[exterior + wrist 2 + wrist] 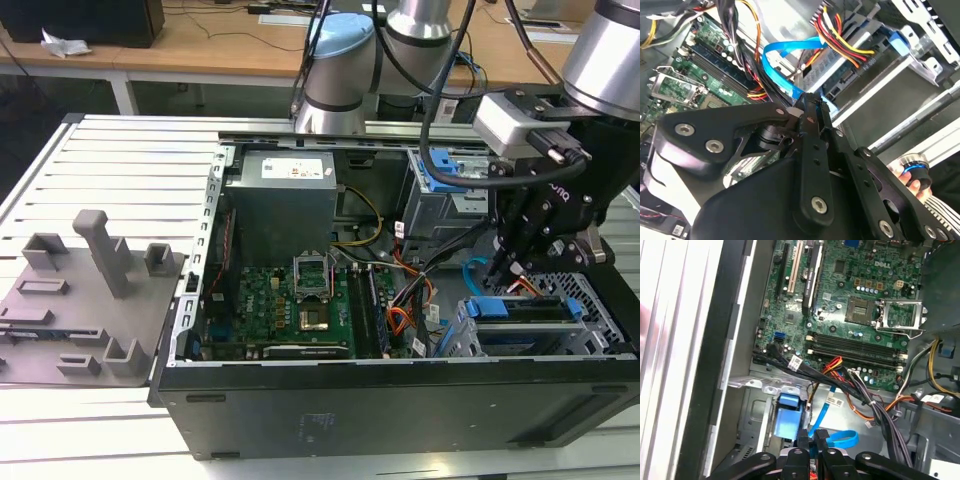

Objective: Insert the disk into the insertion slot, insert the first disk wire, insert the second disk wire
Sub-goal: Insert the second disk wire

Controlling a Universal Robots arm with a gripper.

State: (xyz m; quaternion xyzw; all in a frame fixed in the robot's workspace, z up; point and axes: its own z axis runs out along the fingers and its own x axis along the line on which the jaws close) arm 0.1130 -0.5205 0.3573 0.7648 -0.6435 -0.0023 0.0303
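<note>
The disk in its blue carrier lies inside the low silver insertion slot at the case's corner on the exterior view's right. My gripper hangs just over the disk's rear end. In the second wrist view my gripper is shut on the plug end of the second disk wire, a light-blue flat cable looping back toward the board. A red, yellow and black wire bundle ends in a plug at the disk's rear. The first wrist view shows the blue cable beside my fingertips.
The open case holds a motherboard, a power supply, an orange cable and a taller grey cage with a blue latch. A grey fixture lies on the exterior view's left. A person's hand shows beyond the case.
</note>
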